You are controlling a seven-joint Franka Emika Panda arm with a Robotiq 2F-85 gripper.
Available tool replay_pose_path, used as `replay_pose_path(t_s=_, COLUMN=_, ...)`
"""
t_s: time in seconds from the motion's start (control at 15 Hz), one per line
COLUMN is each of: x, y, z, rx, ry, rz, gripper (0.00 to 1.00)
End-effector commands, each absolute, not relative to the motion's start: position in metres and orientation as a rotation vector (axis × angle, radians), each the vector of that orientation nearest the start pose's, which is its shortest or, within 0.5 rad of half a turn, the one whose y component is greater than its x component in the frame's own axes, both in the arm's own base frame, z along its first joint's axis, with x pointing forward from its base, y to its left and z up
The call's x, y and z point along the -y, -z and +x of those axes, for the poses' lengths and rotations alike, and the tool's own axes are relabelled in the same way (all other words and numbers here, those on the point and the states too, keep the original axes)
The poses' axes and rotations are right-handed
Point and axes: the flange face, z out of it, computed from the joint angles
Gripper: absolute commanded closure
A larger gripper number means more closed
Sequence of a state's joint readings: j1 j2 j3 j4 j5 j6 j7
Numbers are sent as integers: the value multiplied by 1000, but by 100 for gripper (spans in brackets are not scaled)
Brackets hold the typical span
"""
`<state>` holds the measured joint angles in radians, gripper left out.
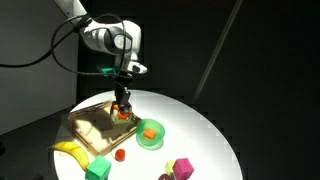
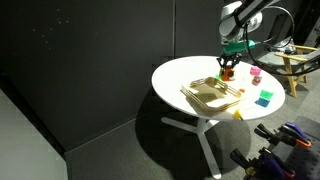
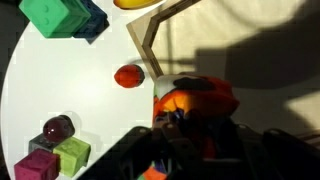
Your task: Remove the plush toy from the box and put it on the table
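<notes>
The plush toy, orange, red and white, sits between my gripper's fingers over the far right corner of the tan wooden box. In an exterior view the gripper holds the toy just above the box on the round white table. In the wrist view the toy fills the space in front of the dark fingers, beside the box rim. The gripper looks shut on the toy.
A green bowl holding something orange stands right of the box. A banana, a green cube, a small red piece and a magenta cube lie near the table's front edge.
</notes>
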<state>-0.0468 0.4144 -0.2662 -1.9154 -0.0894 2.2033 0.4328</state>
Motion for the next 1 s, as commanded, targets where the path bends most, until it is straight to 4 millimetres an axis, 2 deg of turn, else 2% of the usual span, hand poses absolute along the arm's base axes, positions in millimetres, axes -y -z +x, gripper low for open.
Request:
replay_pose_path(t_s=0.0, x=204, y=-301, z=560, rx=-1213, ry=-182, rz=-3097, gripper=85)
replay_pose_path(t_s=0.47, x=254, y=-319, z=522, rx=-1297, ry=-164, rz=-3021, gripper=85)
replay_pose_path(t_s=0.93, x=306, y=-318, z=494, rx=-1317, ry=-154, rz=-2987, gripper=85)
